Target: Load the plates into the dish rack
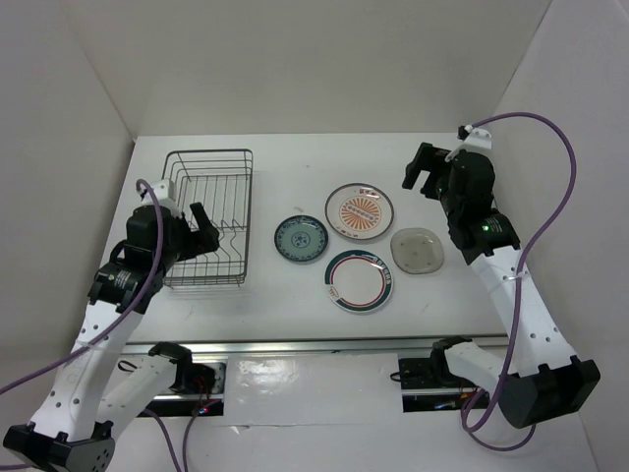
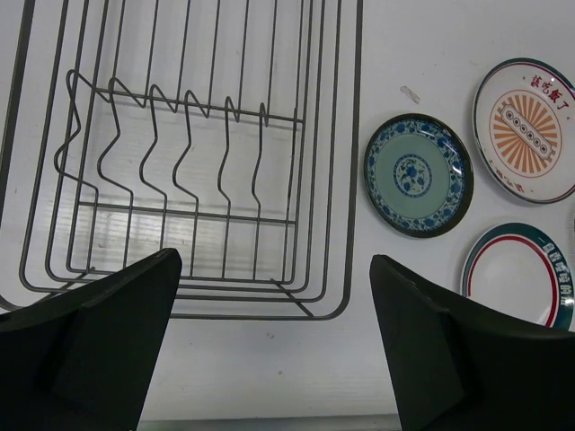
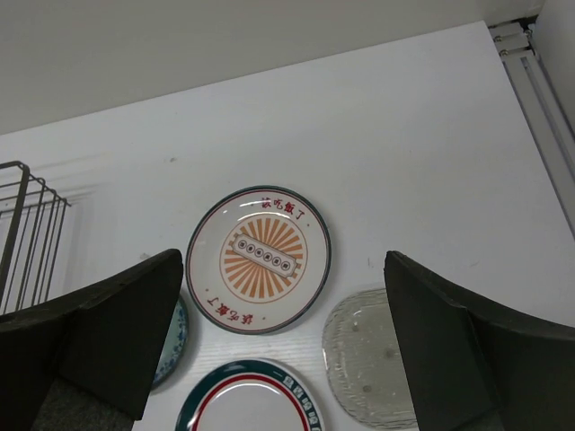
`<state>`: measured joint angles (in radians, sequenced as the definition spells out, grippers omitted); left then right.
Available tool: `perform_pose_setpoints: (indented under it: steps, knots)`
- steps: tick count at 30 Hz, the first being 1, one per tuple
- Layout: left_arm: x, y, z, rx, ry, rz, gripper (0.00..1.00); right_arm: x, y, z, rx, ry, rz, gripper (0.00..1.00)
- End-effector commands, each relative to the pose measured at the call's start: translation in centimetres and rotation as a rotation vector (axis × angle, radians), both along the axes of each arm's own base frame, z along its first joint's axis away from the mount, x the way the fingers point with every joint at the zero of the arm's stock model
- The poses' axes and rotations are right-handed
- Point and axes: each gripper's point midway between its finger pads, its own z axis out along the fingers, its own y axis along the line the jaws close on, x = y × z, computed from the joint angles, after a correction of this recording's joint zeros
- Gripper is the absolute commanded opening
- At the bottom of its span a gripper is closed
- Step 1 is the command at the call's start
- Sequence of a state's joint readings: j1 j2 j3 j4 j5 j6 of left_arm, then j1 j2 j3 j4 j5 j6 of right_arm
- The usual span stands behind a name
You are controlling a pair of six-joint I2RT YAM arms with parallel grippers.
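Hovering before the first pick: four plates (image 1: 301, 239) lie flat on the table (image 1: 295, 162), none yet in the dish rack (image 1: 208, 218).
My right gripper (image 1: 421, 175) hangs wide to the right of the sunburst plate (image 3: 260, 260), and my left gripper (image 1: 206, 228) hangs wide above the rack. Next I must descend and catch a rim.

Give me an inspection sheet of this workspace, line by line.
Surface: white table.
Job's things: dish rack holds no plates; teal plate, sunburst plate, green-and-red-rimmed plate and glass plate lie flat to its right.
Clutter: one tiny pale fleck near the teal plate.
Hands: left hand open over the rack's near end; right hand open to the right of the sunburst plate.
Cables: purple cable loops off each arm.
Surroundings: white walls on three sides.
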<state>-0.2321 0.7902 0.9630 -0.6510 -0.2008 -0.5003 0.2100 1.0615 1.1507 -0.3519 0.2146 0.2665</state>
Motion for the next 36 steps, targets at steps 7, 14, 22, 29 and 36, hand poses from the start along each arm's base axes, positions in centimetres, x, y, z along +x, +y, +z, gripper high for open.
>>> perform_pose_setpoints:
  steps: [7,14,22,29,36]
  knots:
    - [0.5,-1.0,2.1,-0.029,-0.067,-0.056,1.00,0.4,-0.2,1.0,-0.011,-0.054,-0.012,1.00]
    - [0.6,-1.4,2.3,-0.034,-0.075,-0.081,1.00,1.2,1.6,-2.2,0.087,0.018,0.118,1.00]
    - [0.5,-2.2,2.1,-0.048,-0.071,-0.125,1.00,3.2,0.3,-9.3,0.363,0.075,0.261,0.95]
    - [0.5,-2.7,2.3,-0.063,-0.077,-0.151,1.00,6.8,-0.8,-11.6,0.376,0.090,0.314,0.93]
    - [0.2,-2.9,2.5,-0.066,-0.086,-0.173,1.00,11.2,-1.9,-15.0,0.303,0.151,0.306,0.91]
